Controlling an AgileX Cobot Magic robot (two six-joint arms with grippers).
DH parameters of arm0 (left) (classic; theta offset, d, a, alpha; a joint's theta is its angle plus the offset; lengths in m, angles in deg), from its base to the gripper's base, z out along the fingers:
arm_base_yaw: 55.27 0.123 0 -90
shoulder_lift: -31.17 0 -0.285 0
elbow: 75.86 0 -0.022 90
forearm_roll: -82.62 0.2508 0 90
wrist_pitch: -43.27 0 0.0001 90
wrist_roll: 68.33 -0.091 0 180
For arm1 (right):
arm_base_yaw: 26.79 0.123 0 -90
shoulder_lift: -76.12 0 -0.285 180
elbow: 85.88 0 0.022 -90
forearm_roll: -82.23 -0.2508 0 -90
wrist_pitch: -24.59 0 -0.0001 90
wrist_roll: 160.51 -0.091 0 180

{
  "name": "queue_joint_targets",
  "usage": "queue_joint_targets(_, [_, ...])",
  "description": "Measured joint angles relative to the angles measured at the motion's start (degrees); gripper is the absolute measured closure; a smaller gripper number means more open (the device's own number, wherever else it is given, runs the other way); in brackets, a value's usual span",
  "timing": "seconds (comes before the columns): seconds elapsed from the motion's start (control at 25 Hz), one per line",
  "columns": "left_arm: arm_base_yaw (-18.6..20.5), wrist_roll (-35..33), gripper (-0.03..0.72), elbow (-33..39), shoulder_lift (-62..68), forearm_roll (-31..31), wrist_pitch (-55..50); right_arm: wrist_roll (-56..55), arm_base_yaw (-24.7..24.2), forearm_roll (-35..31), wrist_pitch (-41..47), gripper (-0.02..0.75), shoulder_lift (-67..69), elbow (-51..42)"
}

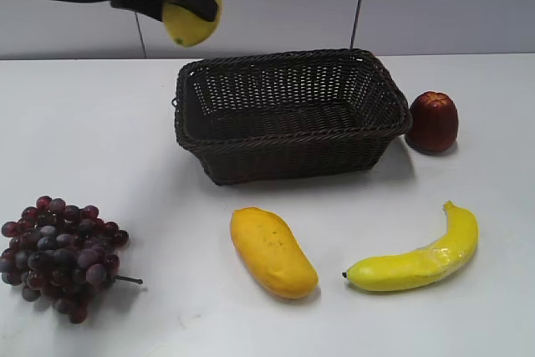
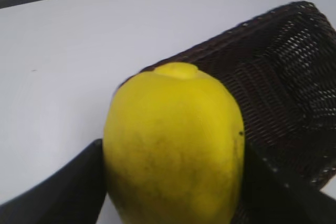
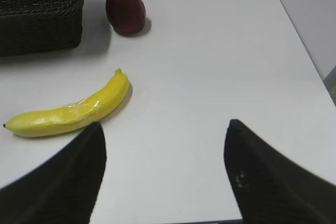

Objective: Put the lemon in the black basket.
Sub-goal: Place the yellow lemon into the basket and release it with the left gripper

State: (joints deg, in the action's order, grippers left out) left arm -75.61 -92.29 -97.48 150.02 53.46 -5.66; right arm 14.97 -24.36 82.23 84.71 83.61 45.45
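Note:
My left gripper [image 1: 185, 6] is shut on the lemon [image 1: 191, 21] and holds it high in the air, above and just left of the black basket's [image 1: 251, 152] back left corner. In the left wrist view the lemon [image 2: 176, 148] fills the space between the two dark fingers [image 2: 173, 177], with the black basket [image 2: 283, 93] below and to the right. The basket looks empty. My right gripper [image 3: 164, 145] is open and empty above bare table; it does not show in the exterior view.
A mango [image 1: 272, 252] and a banana [image 1: 418, 262] lie in front of the basket. A dark red fruit [image 1: 433, 121] stands at the basket's right side. A bunch of grapes [image 1: 58, 247] lies at the front left. The banana [image 3: 73, 111] is near my right gripper.

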Motion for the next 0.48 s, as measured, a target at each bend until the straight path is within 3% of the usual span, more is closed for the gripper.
queue_joint_targets(0.16, [-4.48,0.0,0.132,-0.05,3.36,-0.13,4.19,0.0,0.0,0.0,0.0,0.166,0.0,0.0])
queue_joint_targets(0.32, [-6.25,0.0,0.132,-0.05,8.01,-0.13,5.36,0.0,0.0,0.0,0.0,0.166,0.0,0.0])
queue_joint_targets(0.48, [-6.6,0.0,0.045,-0.05,11.12,-0.13,5.82,0.0,0.0,0.0,0.0,0.166,0.0,0.0])
